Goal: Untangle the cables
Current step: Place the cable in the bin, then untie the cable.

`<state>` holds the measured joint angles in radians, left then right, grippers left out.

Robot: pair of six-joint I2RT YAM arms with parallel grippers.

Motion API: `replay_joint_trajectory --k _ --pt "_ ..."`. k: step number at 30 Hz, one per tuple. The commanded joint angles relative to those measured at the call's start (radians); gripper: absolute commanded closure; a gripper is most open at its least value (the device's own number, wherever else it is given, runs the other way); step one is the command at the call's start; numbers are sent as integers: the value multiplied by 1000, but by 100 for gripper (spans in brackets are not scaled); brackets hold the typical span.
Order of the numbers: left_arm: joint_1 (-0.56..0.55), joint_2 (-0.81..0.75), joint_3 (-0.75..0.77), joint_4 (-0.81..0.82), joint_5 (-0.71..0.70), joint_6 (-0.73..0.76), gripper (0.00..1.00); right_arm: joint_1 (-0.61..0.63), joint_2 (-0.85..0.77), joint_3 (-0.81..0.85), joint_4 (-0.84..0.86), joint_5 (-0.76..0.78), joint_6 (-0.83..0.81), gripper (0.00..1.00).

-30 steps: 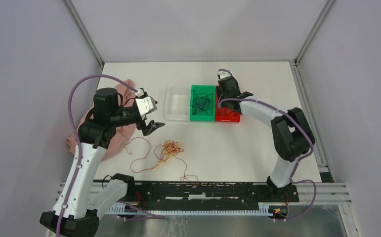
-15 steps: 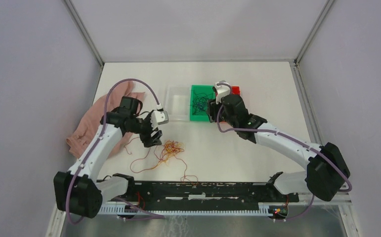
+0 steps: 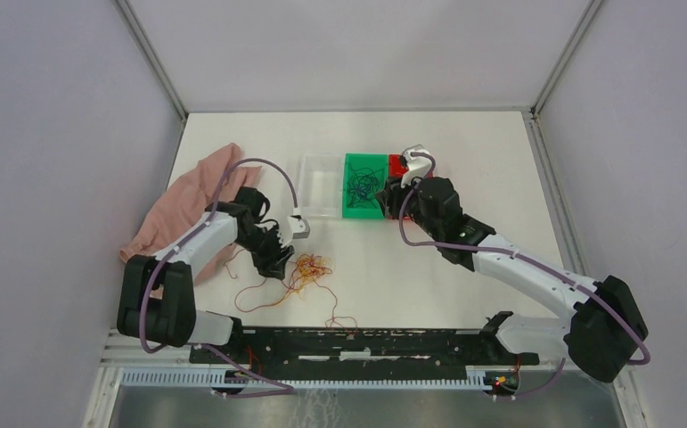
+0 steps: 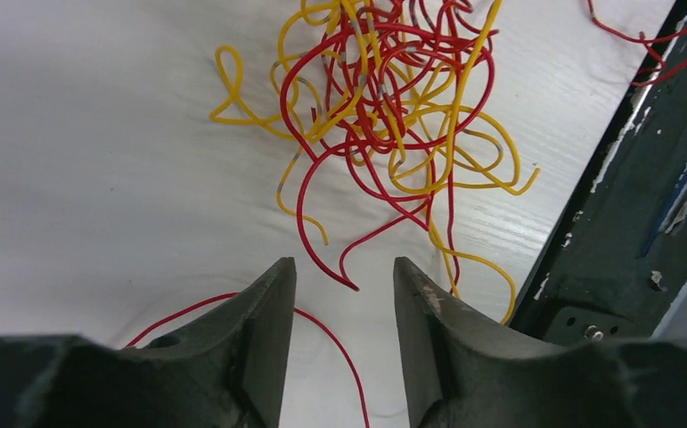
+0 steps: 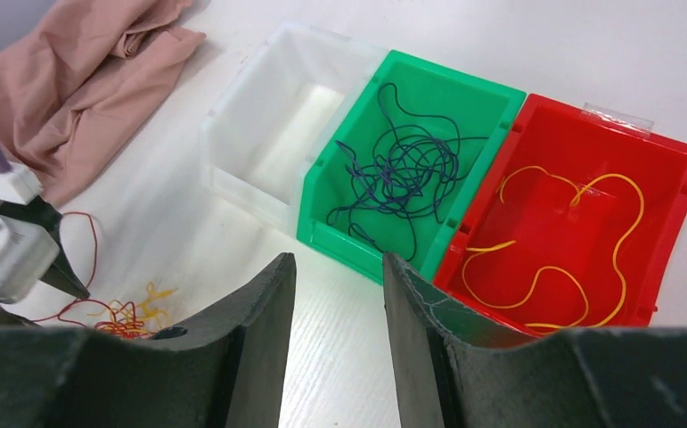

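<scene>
A tangle of red and yellow cables (image 3: 307,270) lies on the white table; in the left wrist view the tangle (image 4: 384,116) is just ahead of the fingers. My left gripper (image 3: 275,260) is low at its left edge, open and empty (image 4: 341,267), with one loose red strand (image 4: 322,325) on the table between the fingers. My right gripper (image 3: 391,196) hovers at the near side of the bins, open and empty (image 5: 338,260). Dark cables (image 5: 402,169) lie in the green bin (image 5: 357,245). Yellow cables (image 5: 544,276) lie in the red bin (image 5: 678,178).
A clear bin (image 3: 320,212), the green bin (image 3: 363,214) and the red bin (image 3: 396,164) stand in a row at mid-table. A pink cloth (image 3: 184,201) lies at the left. A black rail (image 3: 366,343) runs along the near edge, close to the tangle.
My left gripper has come down and forward to the left edge of the tangle. My right arm has risen out of the red bin, its gripper now near the bins' front.
</scene>
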<state>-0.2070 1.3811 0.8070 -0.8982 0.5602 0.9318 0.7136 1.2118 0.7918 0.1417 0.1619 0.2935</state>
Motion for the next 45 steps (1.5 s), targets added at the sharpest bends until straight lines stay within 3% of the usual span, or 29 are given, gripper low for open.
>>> replay_joint_trajectory --k 1,3,10,19,24,28,34,40,45 --pt "6 8 -33 123 -35 1 50 5 -31 -5 69 -4 45 54" --pt "6 20 -38 176 -50 -29 55 4 -36 -17 85 -15 63 55" --pt "6 2 12 252 -49 -108 96 5 -4 -54 190 -108 167 55" --pt "6 -206 235 -23 121 -24 97 7 181 -48 497 -394 300 47" --pt "4 -296 376 -55 162 -28 97 45 273 -18 714 -520 313 42" --pt "-2 -318 434 -64 223 -98 97 105 316 49 739 -555 276 41" --pt "-7 -323 481 -68 255 -187 97 191 338 74 765 -471 200 40" --pt "-17 -329 501 -87 282 -222 97 287 339 120 662 -325 34 40" --pt "-22 -318 531 -171 314 -192 97 329 336 119 644 -128 -23 43"
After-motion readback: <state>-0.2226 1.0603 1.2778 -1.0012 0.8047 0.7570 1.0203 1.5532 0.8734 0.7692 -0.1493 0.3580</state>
